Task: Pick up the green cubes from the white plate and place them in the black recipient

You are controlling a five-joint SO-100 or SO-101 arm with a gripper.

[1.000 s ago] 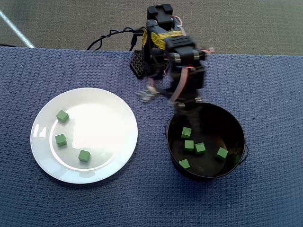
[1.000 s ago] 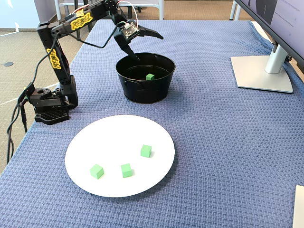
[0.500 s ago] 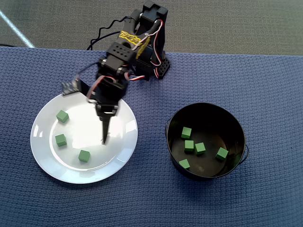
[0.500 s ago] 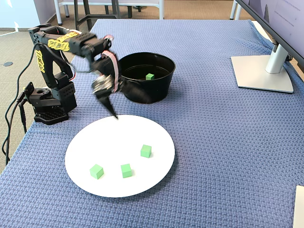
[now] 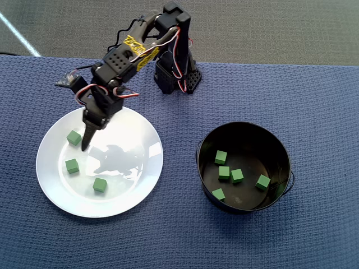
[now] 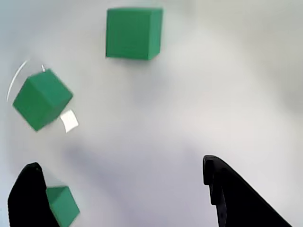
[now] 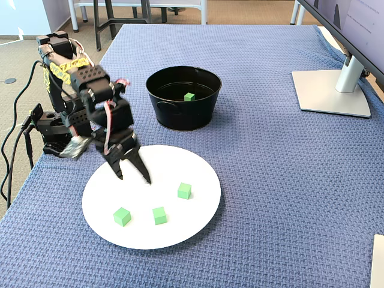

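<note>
The white plate (image 5: 143, 131) (image 7: 186, 168) holds three green cubes (image 5: 73, 137) (image 5: 71, 165) (image 5: 100, 184), seen in the fixed view as cubes (image 7: 122, 216) (image 7: 159, 215) (image 7: 184, 191). My gripper (image 5: 86, 144) (image 7: 132, 176) hangs open just over the plate, holding nothing. In the wrist view the gripper (image 6: 118, 163) points down at the plate (image 6: 213, 71). One cube (image 6: 61, 205) lies below the left finger (image 6: 28, 198), partly hidden by it. Two more cubes (image 6: 41, 98) (image 6: 134, 33) lie farther ahead. The black recipient (image 5: 283, 159) (image 7: 180, 117) holds several green cubes (image 5: 224, 172).
A blue woven cloth (image 5: 314, 101) covers the table. The arm's base (image 5: 176, 78) (image 7: 60, 129) stands at the cloth's edge with cables trailing off. A monitor stand (image 7: 330, 90) sits on the far right in the fixed view.
The arm swung from above the black recipient across to the plate and came down near the cube at the plate's upper left in the overhead view. No cube has moved.
</note>
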